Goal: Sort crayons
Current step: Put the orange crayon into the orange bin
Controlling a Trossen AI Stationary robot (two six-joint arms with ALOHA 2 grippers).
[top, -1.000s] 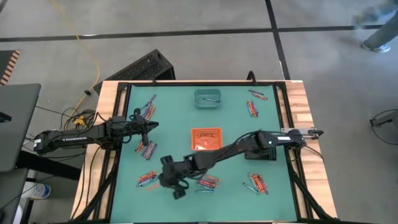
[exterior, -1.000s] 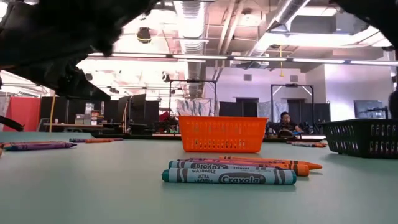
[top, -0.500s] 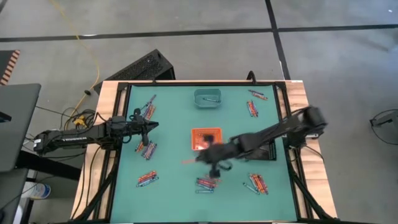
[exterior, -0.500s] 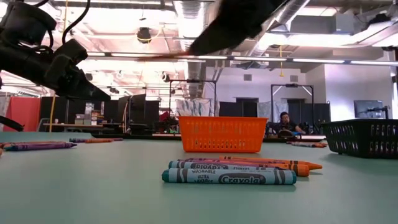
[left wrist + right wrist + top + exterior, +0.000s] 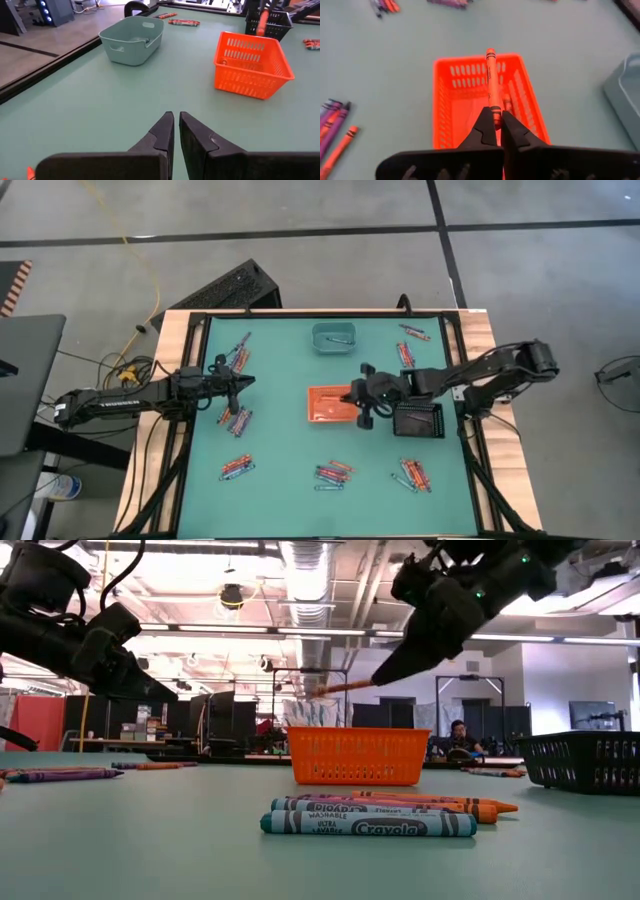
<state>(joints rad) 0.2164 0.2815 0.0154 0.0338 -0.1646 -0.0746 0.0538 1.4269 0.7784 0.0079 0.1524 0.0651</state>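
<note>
**Orange crayon hangs over the orange tray**

The right gripper [image 5: 494,120] sits directly above the orange tray [image 5: 322,408], pinched tight on an orange crayon [image 5: 492,82]. The crayon juts forward out of the fingertips, its length lying over the tray's open mouth, clear of the mesh walls. From table level the same crayon [image 5: 340,688] shows well above the tray's rim [image 5: 356,730], tilted a little, tip down.

At least one crayon lies on the tray's floor, just beside the held one in the right wrist view.

The left gripper [image 5: 173,131] waits well to the left of the orange tray, its fingers all but touching and nothing between them.

Loose crayons are spread around the tray on the green table [image 5: 280,460]. A small cluster [image 5: 333,473] lies on the near side of it, another bunch [image 5: 412,474] beyond the black tray [image 5: 417,420], which stands just beside the orange tray on its right. More crayons [image 5: 405,354] lie on the far side, near the teal tray [image 5: 334,338], and several groups [image 5: 236,420] lie to the orange tray's left, by the waiting arm.
</note>
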